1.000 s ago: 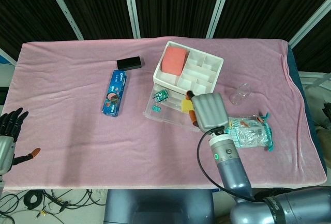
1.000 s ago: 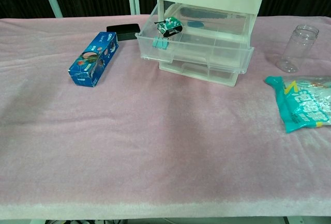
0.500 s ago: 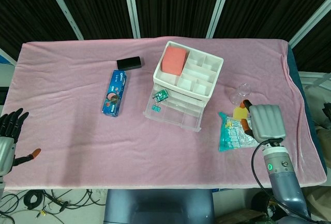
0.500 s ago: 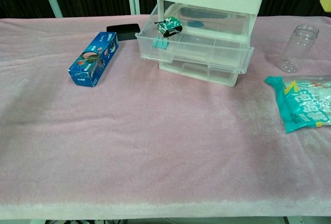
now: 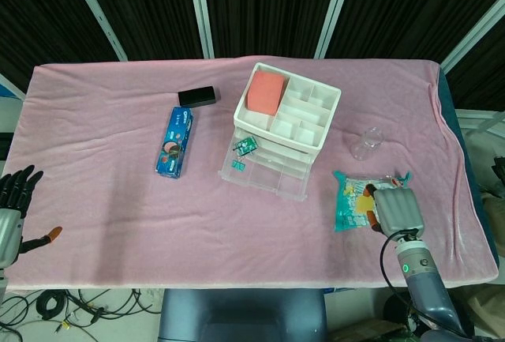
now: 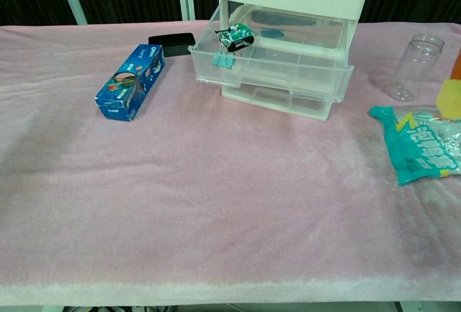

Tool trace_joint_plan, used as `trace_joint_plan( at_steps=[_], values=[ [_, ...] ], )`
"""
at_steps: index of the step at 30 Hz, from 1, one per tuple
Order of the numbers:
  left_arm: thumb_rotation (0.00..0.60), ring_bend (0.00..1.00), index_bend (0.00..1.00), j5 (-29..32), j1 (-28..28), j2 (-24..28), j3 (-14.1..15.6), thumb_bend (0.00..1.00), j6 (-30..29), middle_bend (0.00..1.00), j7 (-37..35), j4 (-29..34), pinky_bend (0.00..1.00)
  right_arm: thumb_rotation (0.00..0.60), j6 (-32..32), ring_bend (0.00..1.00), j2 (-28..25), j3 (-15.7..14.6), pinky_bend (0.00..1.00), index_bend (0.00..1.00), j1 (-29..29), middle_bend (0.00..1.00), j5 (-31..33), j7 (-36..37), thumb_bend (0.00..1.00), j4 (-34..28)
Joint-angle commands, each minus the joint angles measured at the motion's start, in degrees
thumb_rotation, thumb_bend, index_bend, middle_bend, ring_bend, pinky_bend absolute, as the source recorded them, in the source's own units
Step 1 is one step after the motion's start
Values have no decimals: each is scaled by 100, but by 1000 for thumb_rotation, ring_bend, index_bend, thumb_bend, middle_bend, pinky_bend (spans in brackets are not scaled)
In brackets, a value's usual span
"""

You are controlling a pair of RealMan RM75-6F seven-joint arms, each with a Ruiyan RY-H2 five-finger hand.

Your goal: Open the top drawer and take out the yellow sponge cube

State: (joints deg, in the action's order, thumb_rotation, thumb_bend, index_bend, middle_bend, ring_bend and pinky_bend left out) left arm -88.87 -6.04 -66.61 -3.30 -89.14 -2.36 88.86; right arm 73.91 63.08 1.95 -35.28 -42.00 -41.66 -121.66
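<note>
Top drawer [image 6: 281, 56] is standing open; right robot hand [image 5: 392, 212] is pinching the sponge [image 5: 368, 200] over the teal bag [image 5: 353, 204]; left robot hand [image 5: 14, 200] is idling, fingers apart; next looks like setting it on the counter [image 6: 216, 204].

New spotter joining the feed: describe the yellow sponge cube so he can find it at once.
Start at the white drawer unit mid-table and look toward the robot's right, to the teal snack bag. The right hand holds the yellow sponge cube over it, the only plain yellow block there.
</note>
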Motion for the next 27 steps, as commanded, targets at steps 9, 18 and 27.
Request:
trace_joint_plan(
  at_steps=[9,18,27],
  values=[
    [600,0,0,-25,-20,13,22,0,50,0,-15,0,0,600,-161,939,1208,-166,840,541,49,903,-187,16,378,634],
    [600,0,0,-19,-17,17,21,0,49,0,-16,3,0,600,-176,938,1597,-214,840,539,113,902,-264,56,282,871],
    [600,0,0,-19,-18,13,23,0,55,0,-1,10,0,600,-63,927,1641,-312,839,181,142,891,-418,-167,171,1040]
  ],
)
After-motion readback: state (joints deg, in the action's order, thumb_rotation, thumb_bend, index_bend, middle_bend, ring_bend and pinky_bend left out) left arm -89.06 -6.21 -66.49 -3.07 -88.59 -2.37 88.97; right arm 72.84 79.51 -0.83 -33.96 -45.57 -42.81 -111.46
